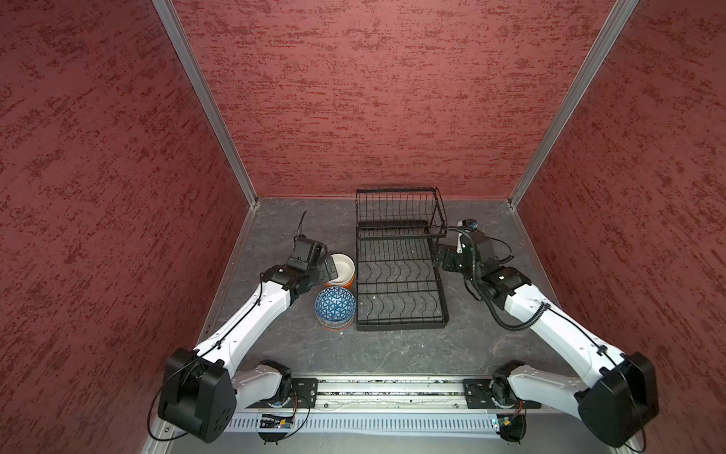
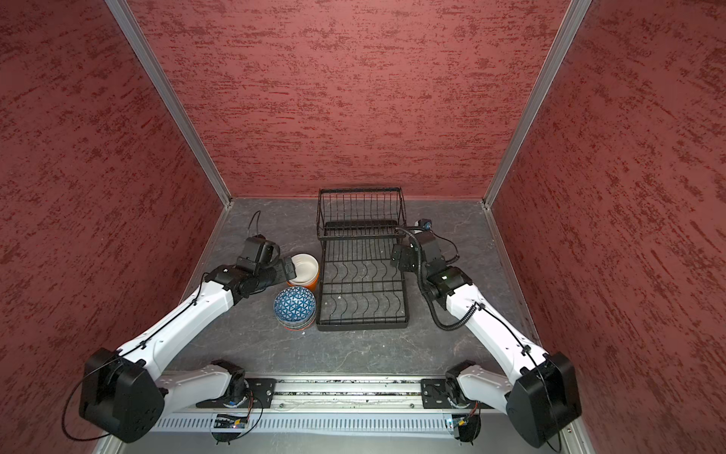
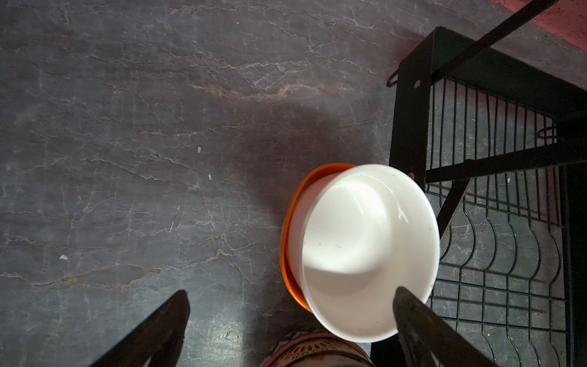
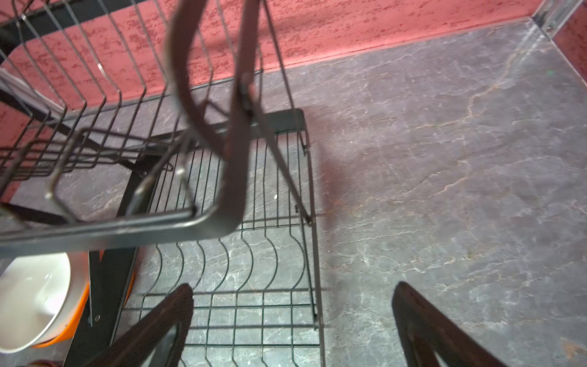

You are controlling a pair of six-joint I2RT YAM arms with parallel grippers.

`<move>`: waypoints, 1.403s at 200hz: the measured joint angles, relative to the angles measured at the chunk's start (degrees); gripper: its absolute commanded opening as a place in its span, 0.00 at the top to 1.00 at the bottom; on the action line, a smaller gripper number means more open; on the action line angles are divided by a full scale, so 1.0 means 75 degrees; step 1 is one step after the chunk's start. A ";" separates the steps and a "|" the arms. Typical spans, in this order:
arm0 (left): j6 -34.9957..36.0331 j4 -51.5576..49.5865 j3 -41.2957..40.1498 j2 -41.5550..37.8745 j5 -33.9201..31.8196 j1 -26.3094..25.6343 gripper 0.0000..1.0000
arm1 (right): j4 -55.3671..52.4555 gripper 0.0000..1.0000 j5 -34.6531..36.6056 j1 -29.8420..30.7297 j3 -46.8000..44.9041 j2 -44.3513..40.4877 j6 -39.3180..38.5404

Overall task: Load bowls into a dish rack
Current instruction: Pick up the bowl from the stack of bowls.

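Orange bowl [image 3: 293, 286] mostly hidden under nested white bowl [image 3: 368, 254]

Lab test booth: red textured panels [image 1: 353, 98], aluminium framing [image 1: 204, 102], robot arms [image 1: 251, 318] on a base rail [image 1: 389, 393].

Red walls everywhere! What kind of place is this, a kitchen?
Likely a robot test booth, not a kitchen: red wall panels in metal frames box in a small tabletop, two robot arms are mounted on a rail, and a dish rack and stacked bowls sit there.
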 measured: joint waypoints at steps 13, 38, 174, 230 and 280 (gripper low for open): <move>-0.0029 -0.0052 0.0000 0.0023 0.0015 0.0000 0.00 | -0.0023 0.01 0.0058 0.0248 0.0085 0.0085 0.0000; -0.0058 -0.0134 0.0003 0.0154 0.0017 0.0000 0.00 | -0.0099 0.01 0.0146 0.0624 0.0187 0.0201 0.0000; -0.0055 -0.0169 0.0615 0.1580 0.0265 0.0131 0.17 | -0.0283 0.01 0.0315 0.1250 0.0149 0.0507 -0.0117; 0.0029 -0.0032 0.0796 0.1958 0.0370 0.0169 0.35 | -0.0216 0.03 0.0315 0.1256 0.0032 0.0507 -0.0169; 0.0099 0.0038 0.0930 0.2142 0.0356 0.0169 0.57 | -0.0064 0.05 0.0315 0.1262 -0.0044 0.0507 -0.0169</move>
